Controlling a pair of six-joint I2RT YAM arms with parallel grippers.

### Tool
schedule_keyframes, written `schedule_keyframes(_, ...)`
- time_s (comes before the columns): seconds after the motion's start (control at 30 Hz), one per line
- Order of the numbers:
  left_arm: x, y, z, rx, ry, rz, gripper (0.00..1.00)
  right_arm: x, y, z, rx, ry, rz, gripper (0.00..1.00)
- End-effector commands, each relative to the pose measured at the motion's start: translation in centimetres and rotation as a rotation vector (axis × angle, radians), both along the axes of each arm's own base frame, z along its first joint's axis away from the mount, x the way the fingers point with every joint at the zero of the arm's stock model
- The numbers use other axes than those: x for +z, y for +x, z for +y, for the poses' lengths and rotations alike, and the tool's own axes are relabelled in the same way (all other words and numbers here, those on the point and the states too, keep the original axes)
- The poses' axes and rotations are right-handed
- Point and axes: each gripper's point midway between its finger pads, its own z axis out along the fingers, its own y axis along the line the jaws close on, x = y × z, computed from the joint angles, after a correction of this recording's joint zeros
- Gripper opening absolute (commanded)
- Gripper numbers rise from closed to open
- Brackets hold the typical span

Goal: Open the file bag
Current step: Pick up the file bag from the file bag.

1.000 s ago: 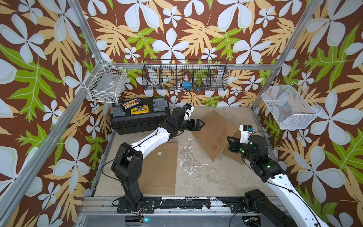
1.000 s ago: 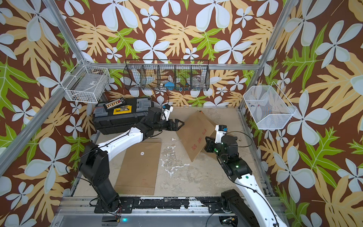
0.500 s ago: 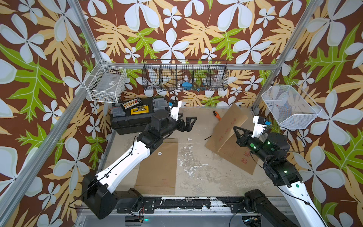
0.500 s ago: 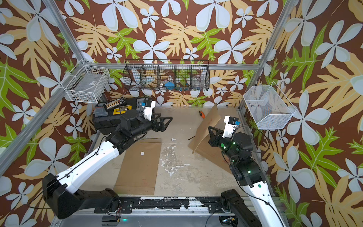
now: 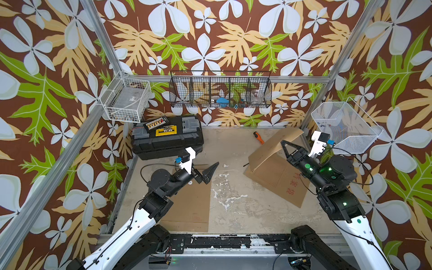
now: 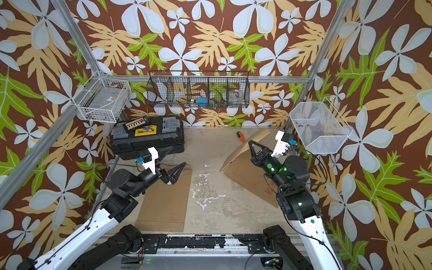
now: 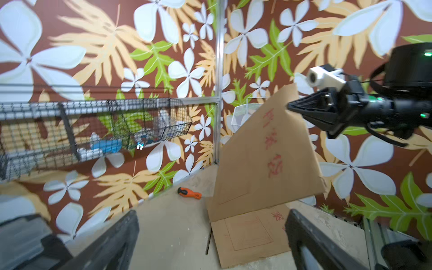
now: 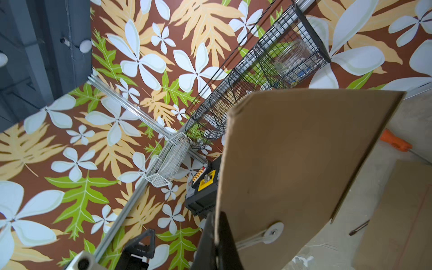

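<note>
Between flowered walls (image 5: 210,46) — a scuffed tabletop (image 5: 233,210) bears the file bag (image 5: 280,182).

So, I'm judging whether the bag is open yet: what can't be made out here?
- Under the bag's raised half: top views, hidden by that half.
- Red print: left wrist view, blurred.
- String end: right wrist view, behind the right gripper.
- Black basket contents: top views, too small through mesh.

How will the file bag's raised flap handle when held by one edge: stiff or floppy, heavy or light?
Probably fairly stiff: the flap, pinched at one edge by the right tool, stands up almost flat. Likely light: that small pinch alone holds it up. It should hinge at its crease: the file bag's body lies flat.
</note>
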Motion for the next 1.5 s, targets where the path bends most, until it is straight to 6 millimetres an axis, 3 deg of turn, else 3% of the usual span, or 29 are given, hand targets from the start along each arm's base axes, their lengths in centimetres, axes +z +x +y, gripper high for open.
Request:
schedule_keyframes(0.0, 1.3, -1.6, -0.9, -0.067, 0.056, -0.163, 0.95, 2.3, 0.4, -0.5, -0.022, 0.158, -0.026, 0.00)
schedule_keyframes(0.27, -1.3, -0.7, -3.9, -0.108, 0.160, -0.162, 0.90, 2.8, 1.1, 0.6, 0.051, 0.281, 0.002, 0.00)
schedule_keyframes(0.47, -3.5, 0.0, -6.4, -0.107, 0.232, -0.152, 0.89, 1.9, 1.3, 1.1, 0.081, 0.324, 0.022, 0.00)
schedule_keyframes(0.6, -4.0, 1.3, -7.3, -0.062, 0.234, -0.133, 0.90, 1.3, 1.4, 1.6, 0.115, 0.349, 0.041, 0.00)
schedule_keyframes(0.83, -5.4, 1.5, -10.1, -0.101, 0.274, -0.116, 0.86, 1.1, 1.2, 2.0, 0.151, 0.387, 0.053, 0.00)
schedule_keyframes(1.0, -6.3, 2.2, -11.6, -0.100, 0.289, -0.090, 0.74, 1.1, 0.9, 2.2, 0.169, 0.398, 0.058, 0.00)
schedule_keyframes(1.23, -5.9, 3.1, -11.2, -0.039, 0.238, -0.092, 0.45, 0.7, 0.8, 2.2, 0.166, 0.405, 0.072, 0.00)
schedule_keyframes(1.47, -5.8, 3.0, -11.8, -0.067, 0.220, -0.079, 0.41, 0.9, 0.6, 2.4, 0.188, 0.423, 0.076, 0.00)
